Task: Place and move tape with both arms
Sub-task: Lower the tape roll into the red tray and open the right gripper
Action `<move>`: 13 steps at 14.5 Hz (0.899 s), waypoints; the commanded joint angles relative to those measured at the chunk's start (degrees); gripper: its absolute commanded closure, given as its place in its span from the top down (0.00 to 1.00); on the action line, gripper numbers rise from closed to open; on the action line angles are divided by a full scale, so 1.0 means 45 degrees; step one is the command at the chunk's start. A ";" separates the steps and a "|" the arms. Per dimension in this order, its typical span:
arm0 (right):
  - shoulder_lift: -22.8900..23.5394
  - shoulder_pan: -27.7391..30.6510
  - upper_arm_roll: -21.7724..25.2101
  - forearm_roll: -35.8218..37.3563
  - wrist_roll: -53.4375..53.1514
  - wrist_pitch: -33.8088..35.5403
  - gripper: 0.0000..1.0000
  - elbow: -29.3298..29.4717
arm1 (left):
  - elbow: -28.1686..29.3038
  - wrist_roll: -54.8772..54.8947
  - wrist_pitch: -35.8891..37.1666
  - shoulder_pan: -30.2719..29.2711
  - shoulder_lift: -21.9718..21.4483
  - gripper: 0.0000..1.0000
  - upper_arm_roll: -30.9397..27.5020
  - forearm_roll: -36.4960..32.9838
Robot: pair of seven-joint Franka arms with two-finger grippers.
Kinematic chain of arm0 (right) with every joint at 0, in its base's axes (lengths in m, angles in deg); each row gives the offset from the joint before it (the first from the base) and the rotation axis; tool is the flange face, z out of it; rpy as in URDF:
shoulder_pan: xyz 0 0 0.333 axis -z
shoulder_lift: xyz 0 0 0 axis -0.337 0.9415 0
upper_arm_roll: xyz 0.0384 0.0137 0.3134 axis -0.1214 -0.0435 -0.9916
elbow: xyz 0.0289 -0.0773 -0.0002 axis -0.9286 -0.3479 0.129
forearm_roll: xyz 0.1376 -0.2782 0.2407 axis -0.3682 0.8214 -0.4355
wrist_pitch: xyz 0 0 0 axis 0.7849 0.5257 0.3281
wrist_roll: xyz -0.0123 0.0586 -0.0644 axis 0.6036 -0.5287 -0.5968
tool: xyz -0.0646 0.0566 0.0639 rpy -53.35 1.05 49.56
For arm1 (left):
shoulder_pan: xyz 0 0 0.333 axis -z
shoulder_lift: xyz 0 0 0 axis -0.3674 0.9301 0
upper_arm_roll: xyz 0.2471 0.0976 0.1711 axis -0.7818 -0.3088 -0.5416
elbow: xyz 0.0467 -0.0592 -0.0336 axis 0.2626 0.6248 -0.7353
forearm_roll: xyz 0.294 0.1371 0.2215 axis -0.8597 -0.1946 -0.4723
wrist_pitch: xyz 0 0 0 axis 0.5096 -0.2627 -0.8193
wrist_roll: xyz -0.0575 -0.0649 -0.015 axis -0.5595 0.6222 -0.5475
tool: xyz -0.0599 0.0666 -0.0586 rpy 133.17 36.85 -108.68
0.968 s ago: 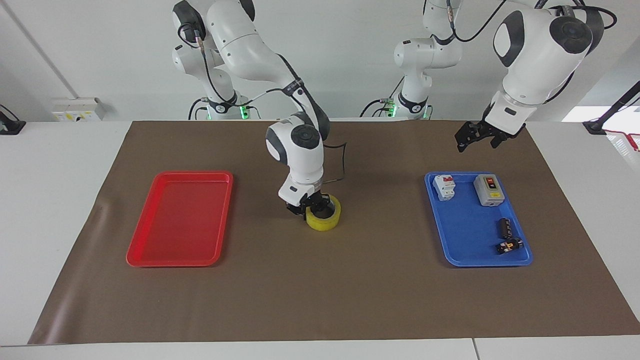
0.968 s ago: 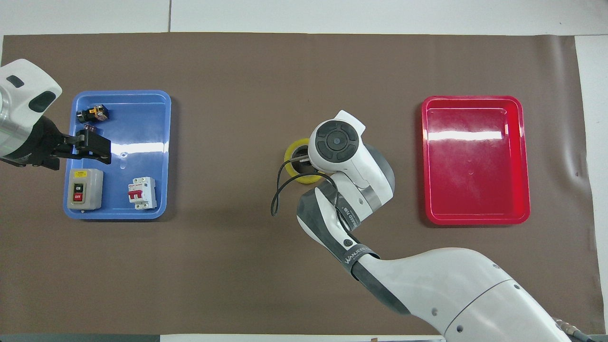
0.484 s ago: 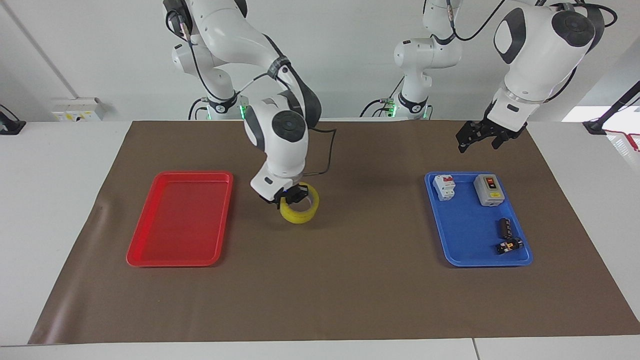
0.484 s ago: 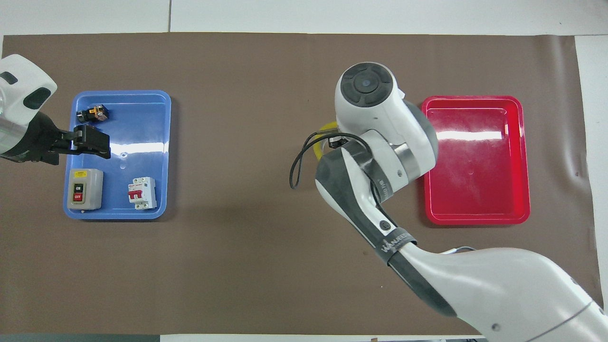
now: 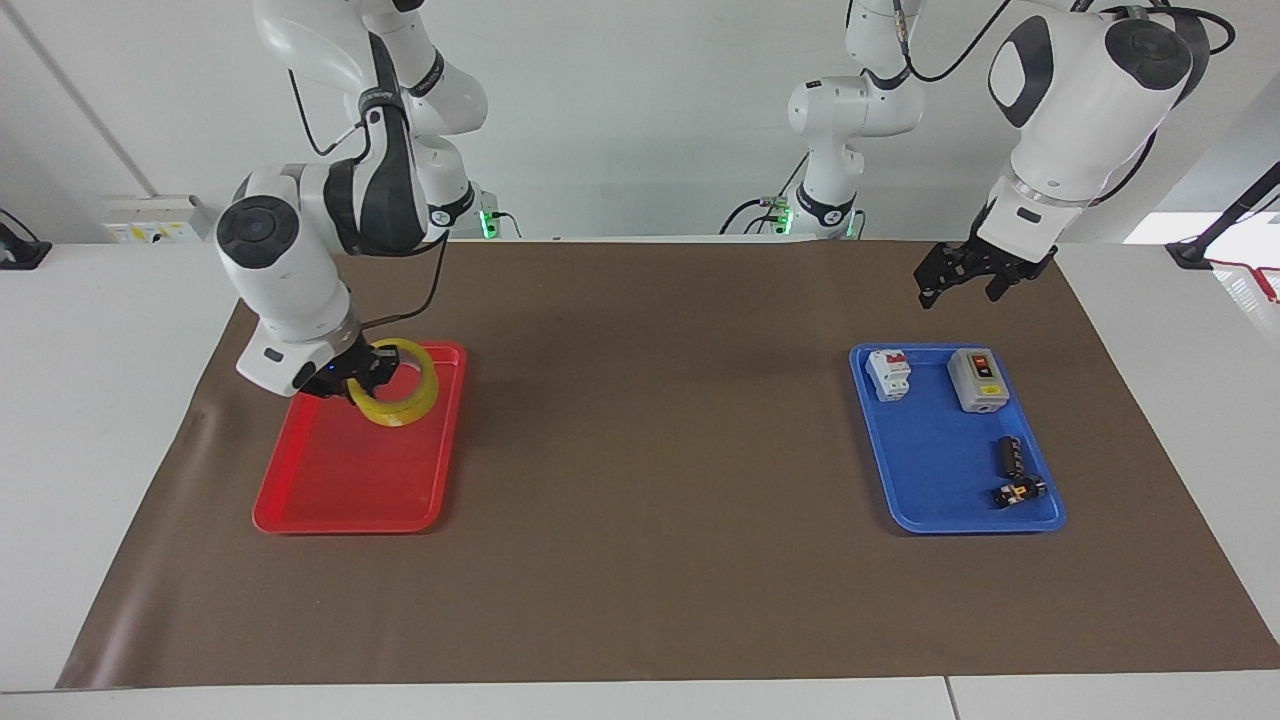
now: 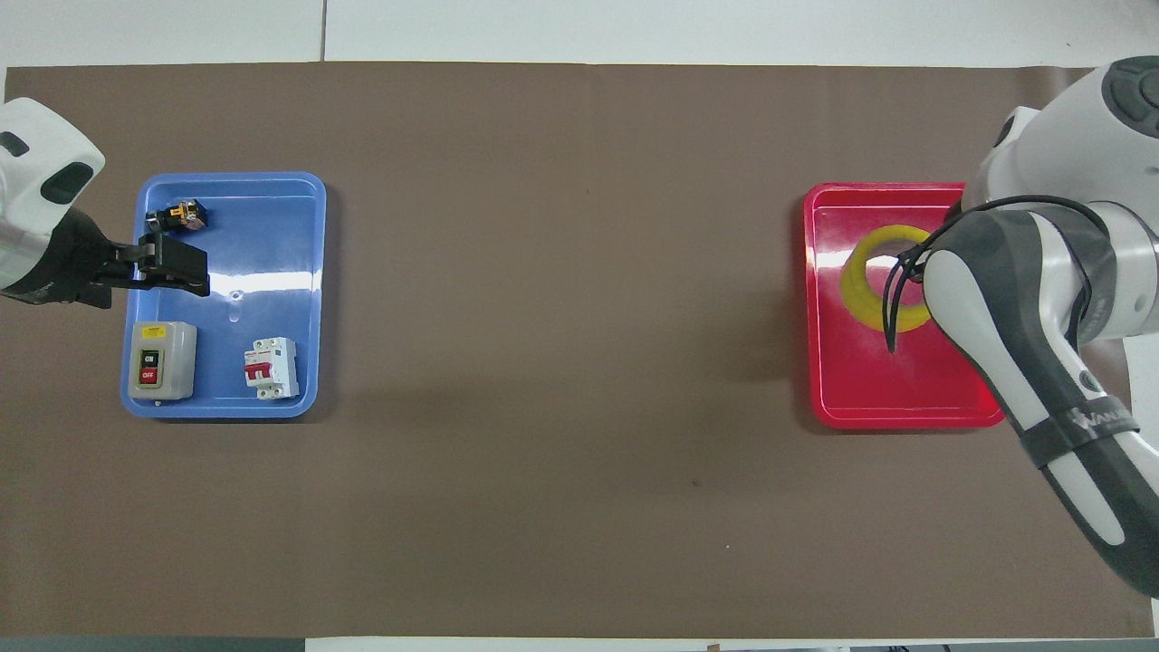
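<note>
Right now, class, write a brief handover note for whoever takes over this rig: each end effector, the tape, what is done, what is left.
Right end effector: shut on the tape, holding it tilted over the red tray.
Left end effector: open, empty, waiting in the air over the blue tray.
Done: tape picked up and brought over the red tray.
Left: lower it into the tray, release, pull the arm back.

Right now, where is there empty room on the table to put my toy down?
The big stretch of brown mat between the red tray and the blue tray is bare. The blue tray is crowded with switches and small black parts. The right gripper holds the tape over the red tray; the left gripper waits above the blue tray.
</note>
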 commanded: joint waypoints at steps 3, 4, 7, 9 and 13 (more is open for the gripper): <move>-0.1127 0.1241 -0.0238 -0.0611 0.1510 -0.4791 0.00 -0.4197 | 0.0261 0.0154 -0.0210 -0.0100 -0.0231 1.00 -0.0047 0.0322; -0.1030 0.1318 -0.0238 -0.0846 0.1568 -0.4871 0.00 -0.4218 | 0.0261 0.0154 -0.0210 -0.0100 -0.0231 1.00 -0.0047 0.0322; -0.0970 0.1436 -0.0238 -0.0868 0.1666 -0.5356 0.00 -0.4606 | 0.0261 0.0154 -0.0210 -0.0100 -0.0231 1.00 -0.0047 0.0322; -0.0932 0.1728 -0.0237 -0.0868 0.2425 -0.6565 0.00 -0.5212 | 0.0261 0.0154 -0.0211 -0.0119 -0.0231 1.00 -0.0047 0.0322; -0.0287 0.1768 -0.0238 -0.0868 0.2214 -0.7605 0.00 -0.5195 | 0.0261 0.0154 -0.0191 -0.0100 -0.0231 1.00 -0.0047 0.0322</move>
